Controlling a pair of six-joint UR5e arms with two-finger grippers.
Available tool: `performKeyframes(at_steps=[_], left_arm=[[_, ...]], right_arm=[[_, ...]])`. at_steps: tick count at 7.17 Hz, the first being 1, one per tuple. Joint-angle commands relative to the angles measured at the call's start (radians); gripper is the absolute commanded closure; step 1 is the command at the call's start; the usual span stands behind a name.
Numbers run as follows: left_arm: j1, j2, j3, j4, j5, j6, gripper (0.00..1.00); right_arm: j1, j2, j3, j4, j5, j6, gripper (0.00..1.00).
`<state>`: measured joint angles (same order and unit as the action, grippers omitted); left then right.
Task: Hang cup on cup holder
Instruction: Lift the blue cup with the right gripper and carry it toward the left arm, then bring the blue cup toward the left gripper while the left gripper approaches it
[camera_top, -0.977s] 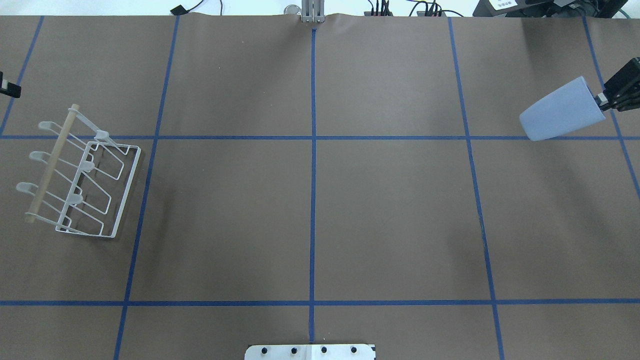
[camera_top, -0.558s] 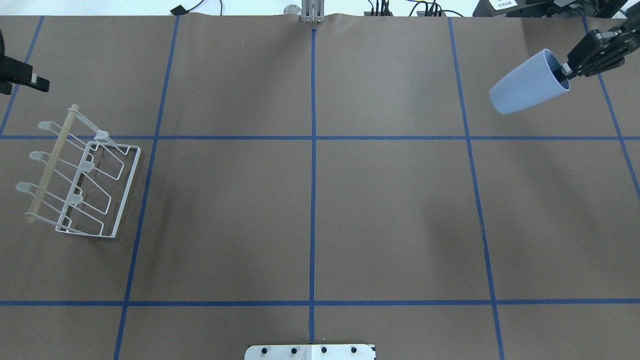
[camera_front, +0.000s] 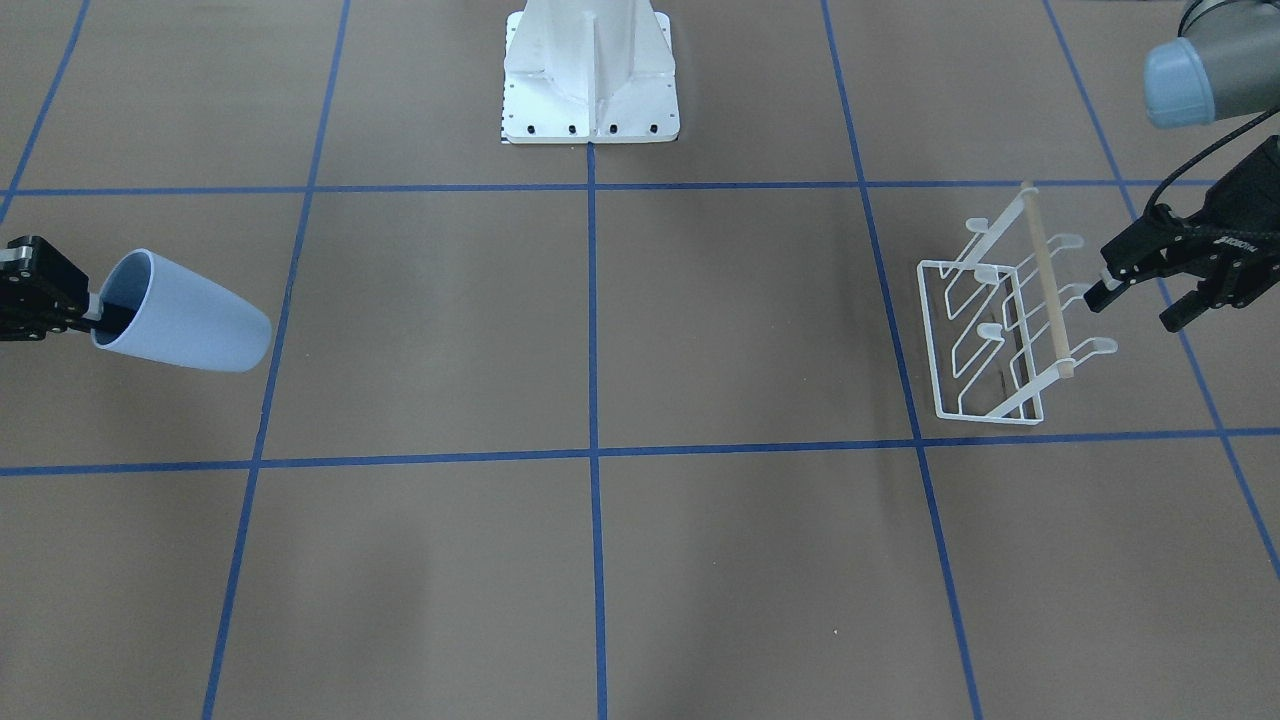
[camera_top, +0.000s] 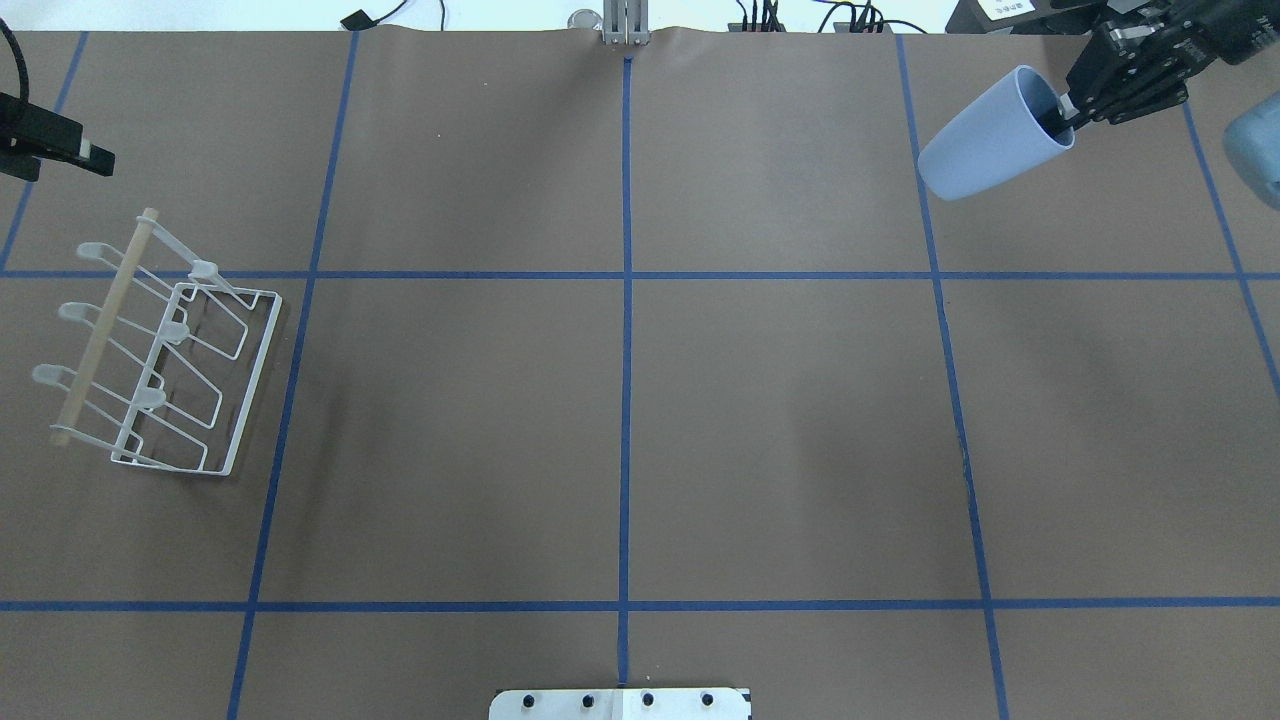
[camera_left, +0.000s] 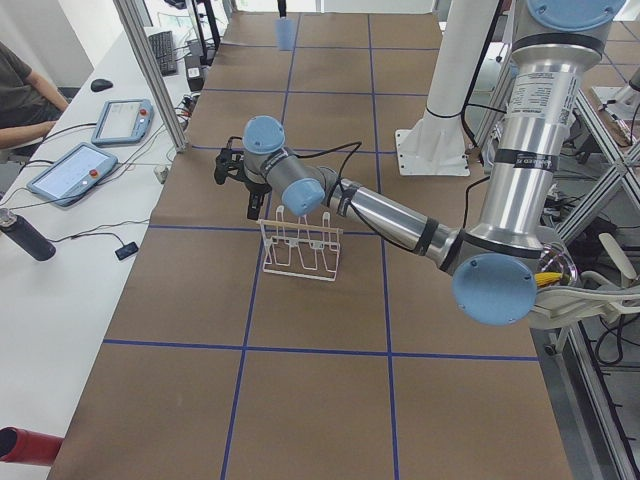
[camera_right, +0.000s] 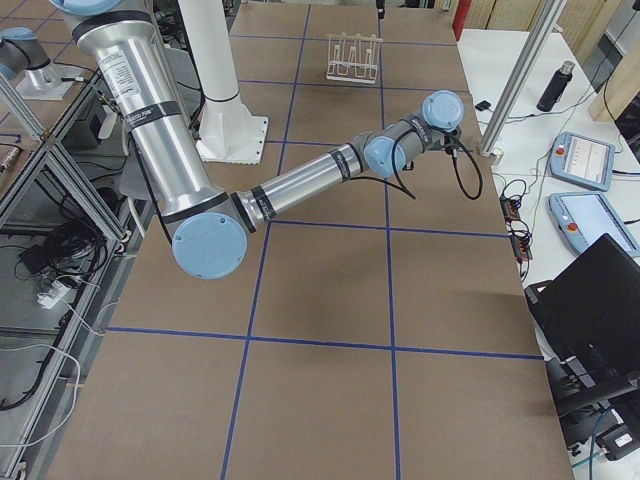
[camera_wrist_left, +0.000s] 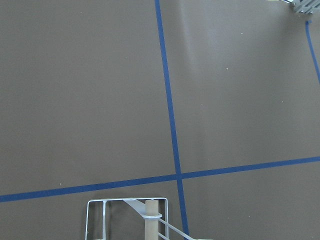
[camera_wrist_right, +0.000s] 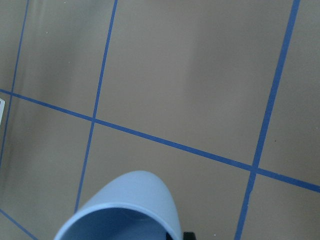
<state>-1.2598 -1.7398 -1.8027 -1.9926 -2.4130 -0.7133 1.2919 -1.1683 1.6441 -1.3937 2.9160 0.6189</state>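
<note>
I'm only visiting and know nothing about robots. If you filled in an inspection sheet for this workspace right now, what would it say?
Surface: brown paper marked with a blue tape grid, lying flat.
Job's things: cup held tilted at the robot's far right; cup holder standing at its far left, all prongs bare.
Clutter: nothing seen.
Grippers: right gripper shut on the cup's rim, one finger inside; left gripper open and empty, beside the cup holder, not touching it.
Cables: black cable at the left wrist; wires at the table's far edge.
Surroundings: white pedestal; side desk with tablets, a bottle and a seated person.
</note>
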Motion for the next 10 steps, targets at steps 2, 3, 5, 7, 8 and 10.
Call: performKeyframes(at_steps=[2, 3, 5, 7, 8, 10], left_arm=[[0.002, -0.010, 0.002, -0.005, 0.000, -0.038, 0.02], [0.014, -0.024, 0.002, -0.003, 0.000, -0.060, 0.02], [0.066, -0.084, -0.006, -0.006, -0.001, -0.200, 0.02], [0.181, -0.218, -0.003, -0.012, -0.001, -0.425, 0.02], [0.213, -0.275, -0.004, -0.023, -0.003, -0.510, 0.02], [0.272, -0.337, 0.026, -0.230, -0.001, -0.737, 0.02]], right_arm=[[-0.011, -0.017, -0.055, 0.001, 0.386, 0.027, 1.00], [-0.020, -0.016, -0.076, 0.001, 0.481, 0.018, 1.00], [-0.089, -0.011, -0.198, -0.017, 0.717, -0.177, 1.00], [-0.136, 0.045, -0.217, -0.234, 0.816, -0.371, 1.00], [-0.161, 0.064, -0.217, -0.342, 0.866, -0.472, 1.00], [-0.189, 0.130, -0.219, -0.477, 0.893, -0.534, 1.00]])
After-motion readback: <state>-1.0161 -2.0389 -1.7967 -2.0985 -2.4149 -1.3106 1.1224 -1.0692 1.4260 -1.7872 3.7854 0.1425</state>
